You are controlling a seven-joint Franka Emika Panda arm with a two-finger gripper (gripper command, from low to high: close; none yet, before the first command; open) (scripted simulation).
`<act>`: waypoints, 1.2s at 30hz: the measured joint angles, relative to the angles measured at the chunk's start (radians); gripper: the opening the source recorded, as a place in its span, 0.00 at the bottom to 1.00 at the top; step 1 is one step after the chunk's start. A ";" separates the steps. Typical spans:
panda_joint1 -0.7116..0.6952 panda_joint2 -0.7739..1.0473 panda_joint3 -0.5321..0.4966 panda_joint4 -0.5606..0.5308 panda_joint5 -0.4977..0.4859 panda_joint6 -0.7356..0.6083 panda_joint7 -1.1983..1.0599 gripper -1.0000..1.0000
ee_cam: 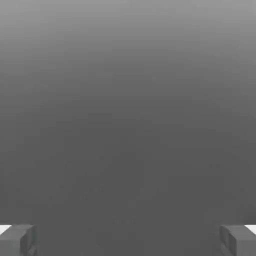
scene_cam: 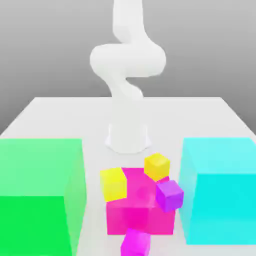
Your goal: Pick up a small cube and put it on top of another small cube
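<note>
Nearest the exterior camera sits the small cube [scene_cam: 135, 242], bright magenta-purple with plain, unmarked faces. It rests on the white table [scene_cam: 50, 112] at the front edge of the frame, touching or just in front of the lower face of the big hot-pink block [scene_cam: 135, 212]. Its size is far below that of the large blocks around it.

Another small cube [scene_cam: 170, 194], violet-purple, bluer and darker than the first, sits tilted against the upper corner of the hot-pink block on the exterior view's right. Its faces are likewise plain. Whether it rests on the block or leans against its side cannot be told.

Two small yellow cubes are present: one [scene_cam: 113, 183] at the hot-pink block's upper corner on the exterior view's left, the other [scene_cam: 157, 166] at the block's far corner on the view's right, tilted.

Flanking the cluster stand a large green block [scene_cam: 37, 195] on the exterior view's left and a large cyan block [scene_cam: 220, 187] on the exterior view's right, each close to the small cubes.

Behind the cluster rises the white arm [scene_cam: 127, 65], its base [scene_cam: 127, 137] on the table.

In the hand view, the gripper [ee_cam: 128, 240] shows two grey fingertips [ee_cam: 20, 239] set wide apart at opposite edges, fully spread, with nothing between them.
</note>
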State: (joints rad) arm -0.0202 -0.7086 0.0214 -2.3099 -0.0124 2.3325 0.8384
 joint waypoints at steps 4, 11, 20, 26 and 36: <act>-0.035 0.151 0.037 -0.017 -0.018 0.054 0.062 0.50; -0.073 0.405 0.080 -0.044 -0.064 0.144 0.177 0.50; -0.087 0.731 0.098 -0.080 -0.100 0.261 0.308 0.50; -0.079 0.943 0.101 -0.104 -0.074 0.341 0.360 0.50; -0.046 1.148 0.064 -0.077 -0.103 0.492 0.395 0.00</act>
State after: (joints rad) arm -0.0665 0.4396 0.0850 -2.3865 -0.1151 2.8244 1.2339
